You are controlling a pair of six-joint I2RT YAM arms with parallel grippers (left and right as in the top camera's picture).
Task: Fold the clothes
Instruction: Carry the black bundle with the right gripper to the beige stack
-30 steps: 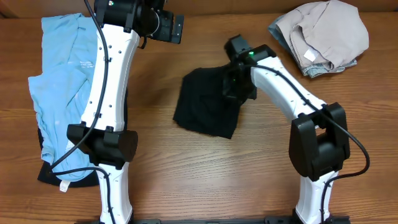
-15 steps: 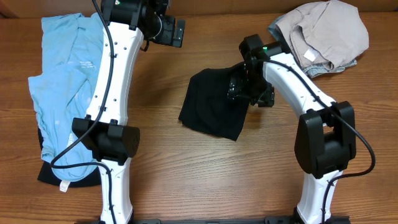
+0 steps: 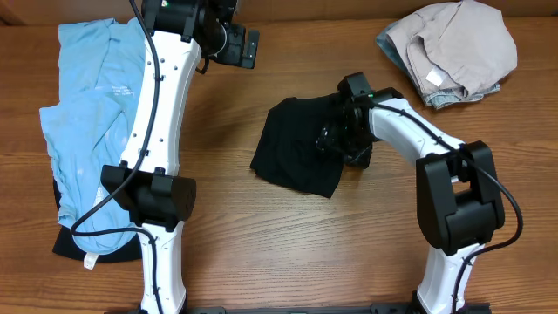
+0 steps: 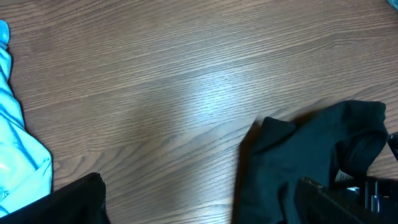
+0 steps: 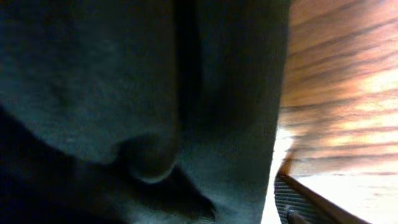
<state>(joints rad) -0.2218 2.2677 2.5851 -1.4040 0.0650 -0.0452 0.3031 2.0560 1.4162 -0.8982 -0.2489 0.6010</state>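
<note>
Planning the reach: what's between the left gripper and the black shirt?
Only bare table between the left gripper and black shirt, shown overhead.

A wooden table [image 3: 261, 253] carries four garments. A crumpled black shirt [image 3: 292, 153] lies just right of centre. A blue shirt [image 3: 83, 113] is spread at 9 to 10 o'clock, overlapping a black piece [image 3: 74, 242] at 8 o'clock. A beige bundle [image 3: 458, 48] sits at 2 o'clock, well apart from the rest.
</note>
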